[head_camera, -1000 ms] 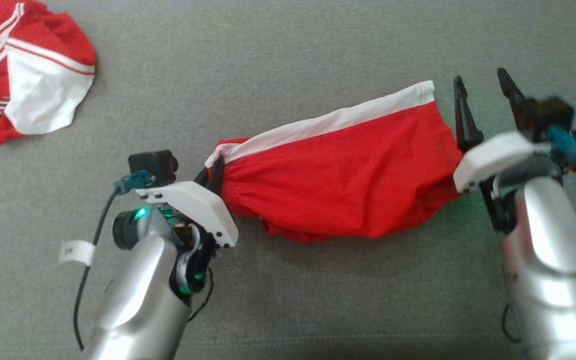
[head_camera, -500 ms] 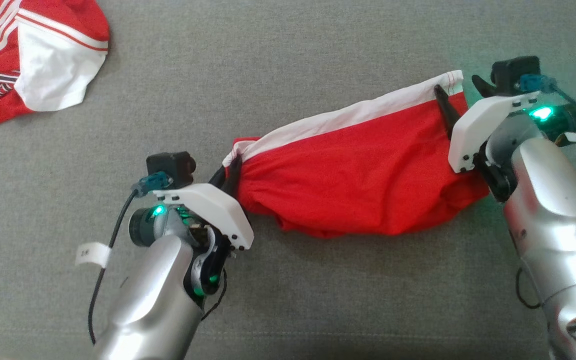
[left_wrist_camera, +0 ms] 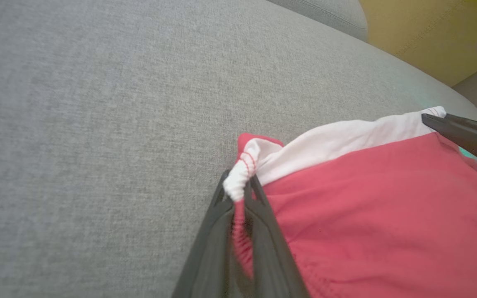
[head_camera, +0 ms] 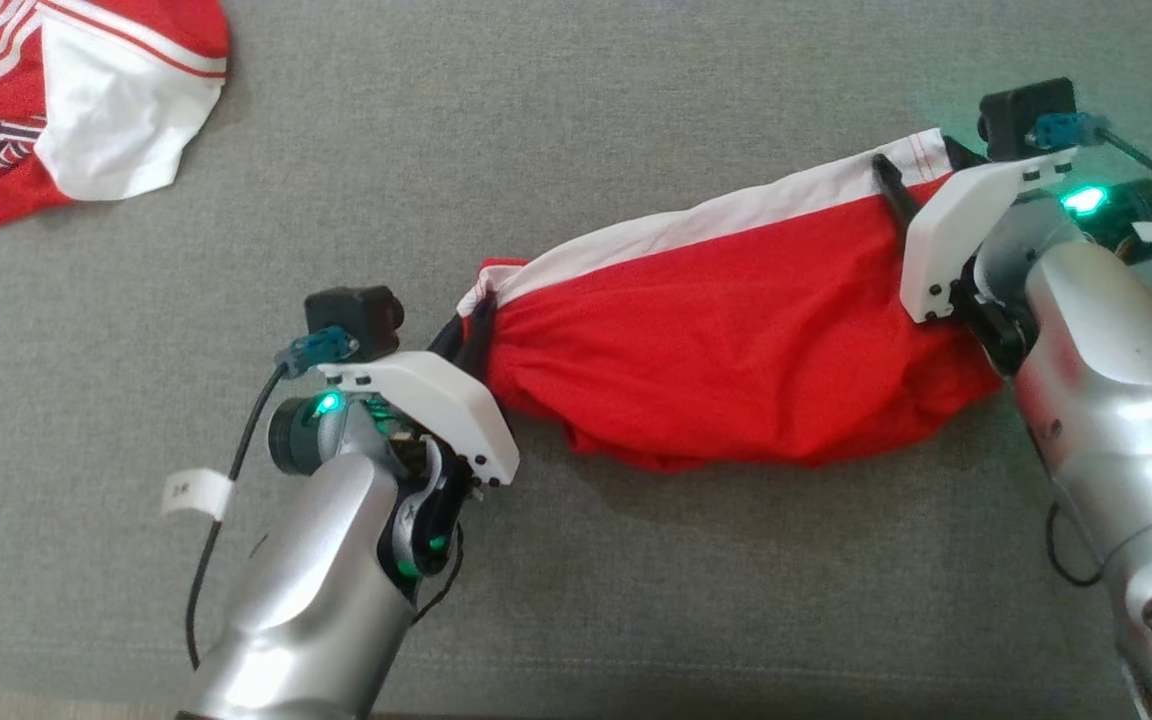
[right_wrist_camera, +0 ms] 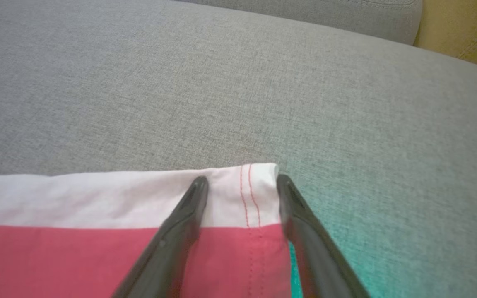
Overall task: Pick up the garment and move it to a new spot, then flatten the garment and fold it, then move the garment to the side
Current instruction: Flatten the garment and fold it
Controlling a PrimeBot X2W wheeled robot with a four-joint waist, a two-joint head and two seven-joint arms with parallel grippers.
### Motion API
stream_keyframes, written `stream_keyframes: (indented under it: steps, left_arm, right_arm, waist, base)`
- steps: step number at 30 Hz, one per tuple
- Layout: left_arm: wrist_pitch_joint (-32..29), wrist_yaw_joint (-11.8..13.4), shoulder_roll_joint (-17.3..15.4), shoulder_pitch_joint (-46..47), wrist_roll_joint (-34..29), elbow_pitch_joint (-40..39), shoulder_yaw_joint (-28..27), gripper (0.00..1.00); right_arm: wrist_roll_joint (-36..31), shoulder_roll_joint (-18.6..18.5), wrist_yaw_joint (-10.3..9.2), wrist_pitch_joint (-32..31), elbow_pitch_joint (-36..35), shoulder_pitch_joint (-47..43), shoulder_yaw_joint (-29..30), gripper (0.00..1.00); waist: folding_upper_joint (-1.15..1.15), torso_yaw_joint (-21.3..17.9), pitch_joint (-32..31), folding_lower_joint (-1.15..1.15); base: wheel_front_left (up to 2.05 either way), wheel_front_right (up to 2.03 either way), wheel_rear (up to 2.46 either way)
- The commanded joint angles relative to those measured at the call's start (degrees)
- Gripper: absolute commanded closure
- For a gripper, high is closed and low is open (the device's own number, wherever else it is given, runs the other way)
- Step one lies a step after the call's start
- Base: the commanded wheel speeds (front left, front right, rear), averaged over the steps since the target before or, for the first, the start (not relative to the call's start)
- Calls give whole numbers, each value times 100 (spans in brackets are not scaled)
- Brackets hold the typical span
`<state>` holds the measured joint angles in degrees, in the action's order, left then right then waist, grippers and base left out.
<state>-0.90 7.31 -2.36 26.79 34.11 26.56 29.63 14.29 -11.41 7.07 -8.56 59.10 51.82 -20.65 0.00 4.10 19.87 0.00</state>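
Note:
A red garment [head_camera: 736,340] with a white band along its far edge lies stretched across the grey cushion [head_camera: 556,120]. My left gripper [head_camera: 471,322] is shut on its bunched left corner; the left wrist view shows the gathered white hem pinched between the tips of the left gripper [left_wrist_camera: 238,187]. At the right end my right gripper [head_camera: 921,165] stands open. In the right wrist view the right gripper [right_wrist_camera: 240,180] straddles the stitched white corner of the garment [right_wrist_camera: 77,248], one finger lying on the band, the other just past its edge. The garment [left_wrist_camera: 367,207] runs on past the left finger.
A second red and white garment [head_camera: 66,110] lies crumpled at the far left of the cushion. A yellow surface [left_wrist_camera: 429,33] lies beyond the cushion's far edge, and a back cushion [right_wrist_camera: 304,16] rises behind. Bare grey fabric lies in front of the arms.
The camera has shifted. My right gripper has swung in from beside the garment's right end onto its white corner. The left gripper keeps its hold.

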Motion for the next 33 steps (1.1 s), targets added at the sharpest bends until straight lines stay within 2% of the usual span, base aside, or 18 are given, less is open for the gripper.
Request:
stream_keyframes:
  steps: [1, 3, 8, 10, 16, 22, 28, 33]
  left_arm:
    - [59, 26, -53, 234, 26, -132, -115, 100]
    - [72, 30, -53, 256, 43, -125, -94, 100]
    - [104, 41, -53, 305, 78, -109, -51, 100]
    - [134, 46, -53, 322, 87, -109, -53, 100]
    - [332, 70, -151, 349, 86, -221, -152, 100]
    - [541, 126, -311, 324, 68, -599, -283, 100]
    - [594, 211, -566, 342, 6, -1268, -411, 100]
    - [632, 272, -807, 503, -51, -2008, -595, 100]
  right_arm:
    - [58, 34, 42, 46, -91, 139, -121, 28]
    - [156, 19, 42, 58, -11, 195, -242, 46]
    - [335, -48, 42, 180, 164, 331, -476, 75]
    - [376, -54, 42, 298, 186, 372, -558, 100]
    - [556, -99, 42, 762, 16, 440, -825, 100]
    - [775, -324, 42, 1386, -518, 369, -886, 100]
    - [807, -542, 42, 1871, -1357, 180, -623, 100]
    - [614, -612, 42, 2031, -2249, -98, -144, 100]
  waist:
    - [0, 12, 13, 0]
    - [0, 24, 31, 0]
    - [0, 31, 58, 0]
    - [0, 5, 48, 0]
    - [0, -153, -133, 0]
    - [0, -334, -453, 0]
    - [0, -541, -767, 0]
    - [0, -696, -1093, 0]
  base:
    - [0, 0, 0]
    - [0, 0, 0]
    - [0, 0, 0]
    - [0, 0, 0]
    - [0, 0, 0]
    - [0, 0, 0]
    - [0, 0, 0]
    - [0, 0, 0]
